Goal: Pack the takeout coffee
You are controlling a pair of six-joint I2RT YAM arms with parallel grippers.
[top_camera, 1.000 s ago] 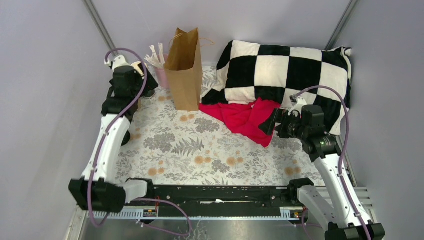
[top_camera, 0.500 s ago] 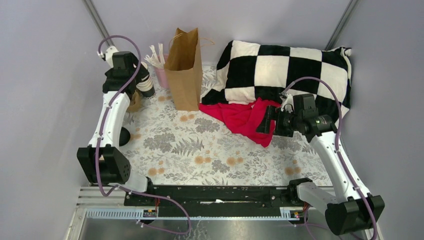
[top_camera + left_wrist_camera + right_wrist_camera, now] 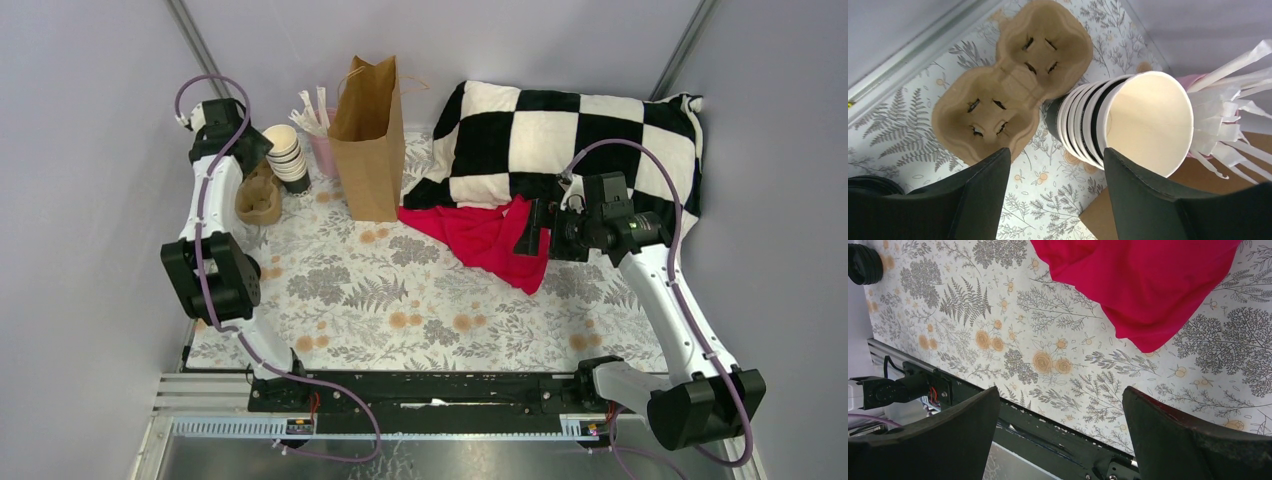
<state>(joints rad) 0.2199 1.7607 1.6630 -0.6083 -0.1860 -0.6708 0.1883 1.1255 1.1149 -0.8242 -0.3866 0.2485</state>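
Stacked takeout coffee [image 3: 862, 262] cups near table [image 3: 998, 315] edge

Your left hand [image 3: 1055, 162] sits in a tight far-left corner, where the cardboard cup carrier [image 3: 1008, 85], stacked cups [image 3: 1128, 125] and straws [image 3: 1233, 115] crowd together, with the brown bag [image 3: 368, 140] just beside them. You have free passage across the middle of the tabletop [image 3: 400, 300]. The red cloth [image 3: 485, 235] and checkered pillow [image 3: 570, 140] fill the far right.
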